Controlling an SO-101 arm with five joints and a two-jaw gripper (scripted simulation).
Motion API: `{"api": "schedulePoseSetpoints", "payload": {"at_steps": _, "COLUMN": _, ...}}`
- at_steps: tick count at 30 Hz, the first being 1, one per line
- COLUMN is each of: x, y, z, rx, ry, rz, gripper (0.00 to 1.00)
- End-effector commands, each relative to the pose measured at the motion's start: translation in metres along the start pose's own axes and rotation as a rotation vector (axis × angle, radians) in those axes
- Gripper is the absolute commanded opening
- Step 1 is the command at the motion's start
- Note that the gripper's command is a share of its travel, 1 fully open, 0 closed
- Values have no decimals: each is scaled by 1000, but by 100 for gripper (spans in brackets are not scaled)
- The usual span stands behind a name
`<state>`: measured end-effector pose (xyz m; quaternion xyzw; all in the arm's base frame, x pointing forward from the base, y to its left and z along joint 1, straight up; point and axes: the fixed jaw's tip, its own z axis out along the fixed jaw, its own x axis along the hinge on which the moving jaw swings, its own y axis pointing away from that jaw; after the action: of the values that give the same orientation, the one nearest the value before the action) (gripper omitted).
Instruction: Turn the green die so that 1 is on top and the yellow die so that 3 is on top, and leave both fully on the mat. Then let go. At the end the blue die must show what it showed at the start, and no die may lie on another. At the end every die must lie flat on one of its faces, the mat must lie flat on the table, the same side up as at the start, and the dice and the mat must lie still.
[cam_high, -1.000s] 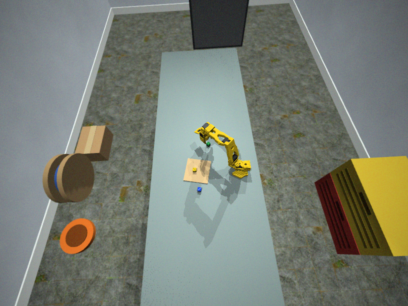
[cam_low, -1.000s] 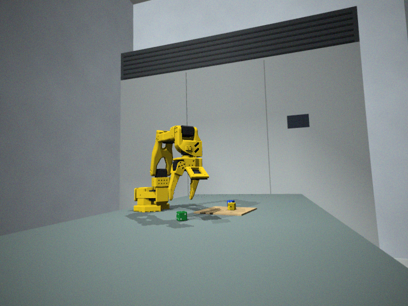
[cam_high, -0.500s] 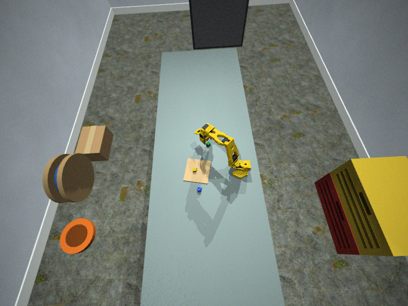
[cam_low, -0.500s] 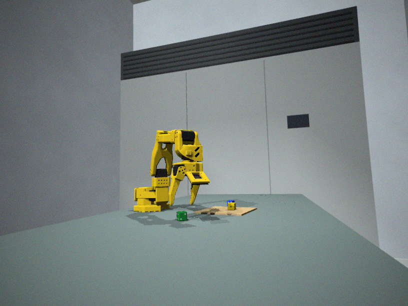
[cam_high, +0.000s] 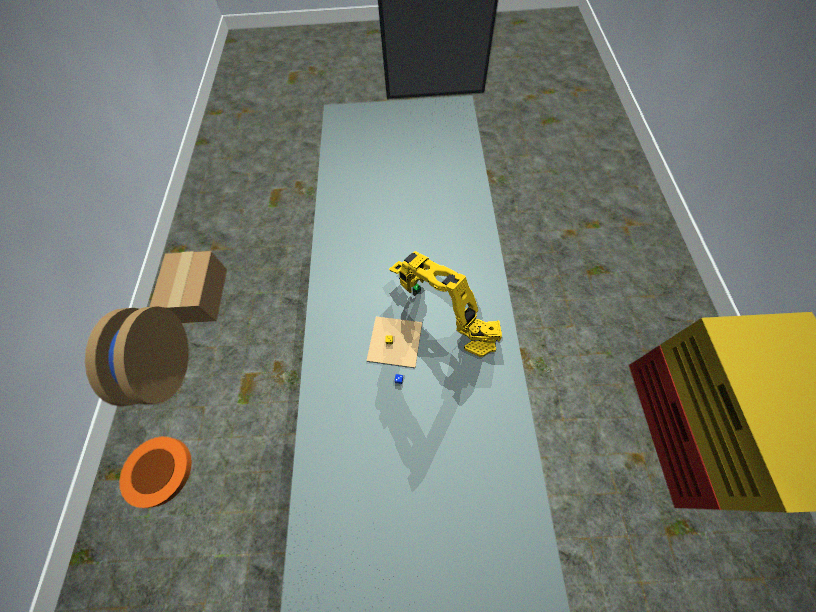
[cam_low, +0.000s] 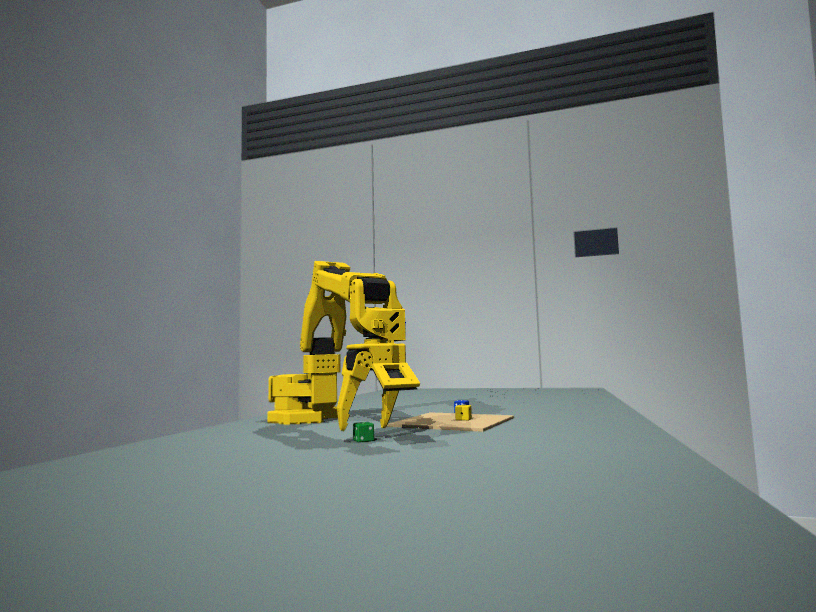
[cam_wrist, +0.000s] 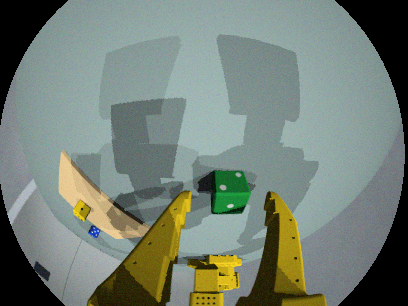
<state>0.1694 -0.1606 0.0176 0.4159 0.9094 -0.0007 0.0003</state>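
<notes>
No writing is readable (the green die (cam_high: 416, 288) (cam_low: 363, 432) (cam_wrist: 230, 194) shows only pips).

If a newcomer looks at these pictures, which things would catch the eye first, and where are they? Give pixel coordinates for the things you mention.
Probably the yellow arm (cam_high: 466, 304) (cam_low: 324, 309), bent over the pale table (cam_high: 421, 527) (cam_low: 395, 527) (cam_wrist: 200, 70). Next, perhaps, the green die (cam_high: 416, 288) (cam_low: 363, 432) (cam_wrist: 230, 192), on the table off the mat (cam_high: 375, 355) (cam_low: 491, 421) (cam_wrist: 70, 175), and the orange ring (cam_high: 129, 490) on the floor, lower left in the top view.
</notes>
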Motion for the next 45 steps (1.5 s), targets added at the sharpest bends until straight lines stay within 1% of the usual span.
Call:
{"api": "schedulePoseSetpoints", "payload": {"at_steps": 1, "x": -5, "y": 3, "z": -2, "rx": -4, "ry": -39, "rz": -2, "gripper": 28}}
{"api": "schedulePoseSetpoints", "payload": {"at_steps": 7, "x": -4, "y": 3, "z": 0, "rx": -4, "ry": -39, "rz": -2, "gripper": 28}}
{"api": "schedulePoseSetpoints", "payload": {"at_steps": 21, "x": -4, "y": 2, "z": 1, "rx": -4, "ry": -39, "rz": -2, "gripper": 27}}
{"api": "schedulePoseSetpoints", "payload": {"at_steps": 29, "x": -4, "y": 1, "z": 1, "rx": -4, "ry": -39, "rz": -2, "gripper": 24}}
{"api": "schedulePoseSetpoints", "payload": {"at_steps": 45, "x": -5, "y": -6, "z": 1, "rx": -3, "ry": -39, "rz": -2, "gripper": 13}}
